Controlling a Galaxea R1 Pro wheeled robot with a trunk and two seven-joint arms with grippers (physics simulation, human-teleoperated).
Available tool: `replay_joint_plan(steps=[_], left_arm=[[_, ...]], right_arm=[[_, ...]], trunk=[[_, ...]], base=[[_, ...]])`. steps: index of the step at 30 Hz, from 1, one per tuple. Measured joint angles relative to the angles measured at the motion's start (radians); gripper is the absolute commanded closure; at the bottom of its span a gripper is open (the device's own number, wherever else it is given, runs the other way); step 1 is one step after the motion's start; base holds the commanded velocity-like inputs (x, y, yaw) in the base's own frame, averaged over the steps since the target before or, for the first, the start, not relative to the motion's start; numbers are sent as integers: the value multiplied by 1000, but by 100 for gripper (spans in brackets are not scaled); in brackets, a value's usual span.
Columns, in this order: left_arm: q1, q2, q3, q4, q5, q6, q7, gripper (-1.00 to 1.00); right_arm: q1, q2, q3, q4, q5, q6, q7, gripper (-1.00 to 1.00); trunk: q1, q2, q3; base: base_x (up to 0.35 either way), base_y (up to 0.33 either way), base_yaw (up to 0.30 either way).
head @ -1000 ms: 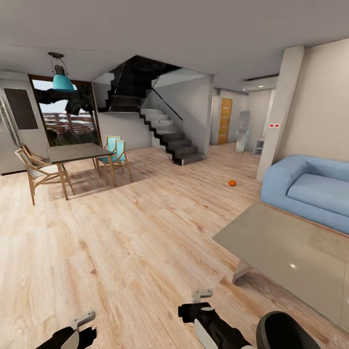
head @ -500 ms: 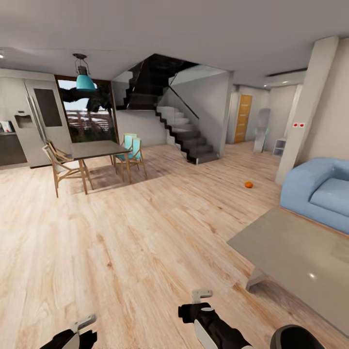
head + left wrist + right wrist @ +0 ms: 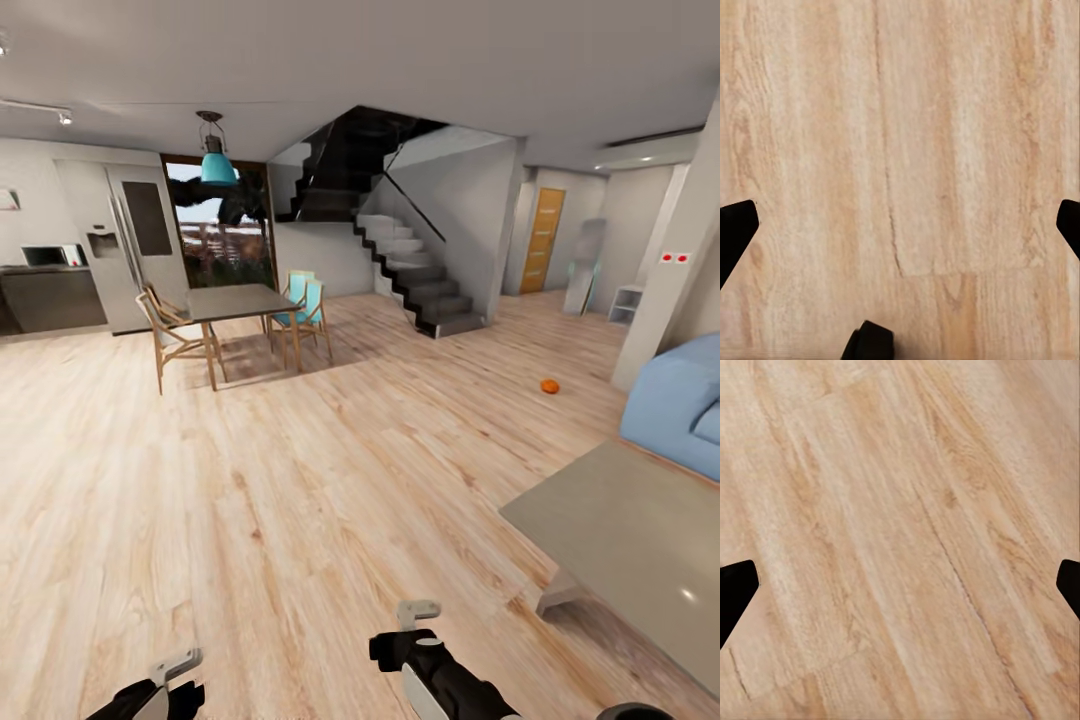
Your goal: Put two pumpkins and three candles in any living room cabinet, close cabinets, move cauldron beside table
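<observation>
1 pumpkin (image 3: 548,386) lies on the floor (image 3: 300,480) near the sofa (image 3: 672,412). Left gripper (image 3: 900,225) and right gripper (image 3: 900,585): spread wide, empty. Risk: the base may clip the low table (image 3: 630,540) on approach.

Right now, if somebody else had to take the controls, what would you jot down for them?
Left tool: open, empty, over bare wooden floor.
Right tool: open, empty, also over floor.
One pumpkin lies on the floor ahead to the right, near the blue sofa. A low grey table is close on the right.
Nothing visibly stowed yet.
Left: collect that pumpkin, find the other pumpkin, candles, cabinet and cauldron.
</observation>
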Motion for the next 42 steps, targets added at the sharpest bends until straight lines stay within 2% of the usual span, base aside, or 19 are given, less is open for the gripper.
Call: replay_joint_plan(steps=[10,22,27,39,40,42], left_arm=[[0,0,0,0,-1,1,-6,-100],[0,-1,-1,0,-1,7,-8,-100],[0,-18,-1,0,-1,6,-7,-100],[1,-23,-3,0,-1,7,-9,-100],[2,-25,-3,0,-1,6,-9,-100],[3,-47,-4,0,-6,4,-8,-100]], right_arm=[[0,0,0,5,0,0,1,-100],[0,0,-2,6,5,2,0,-100],[0,0,-2,6,3,2,1,-100],[0,0,-5,9,-6,0,2,-100],[0,0,-5,9,-8,0,2,-100],[0,0,-5,24,-12,-19,1,-100]], trunk=[[-38,70,20],[-38,70,6],[-38,70,1],[-38,70,-13],[-38,70,-14],[-39,70,-16]], base=[[0,0,218],[0,0,217],[0,0,216],[0,0,213],[42,0,209],[205,0,87]])
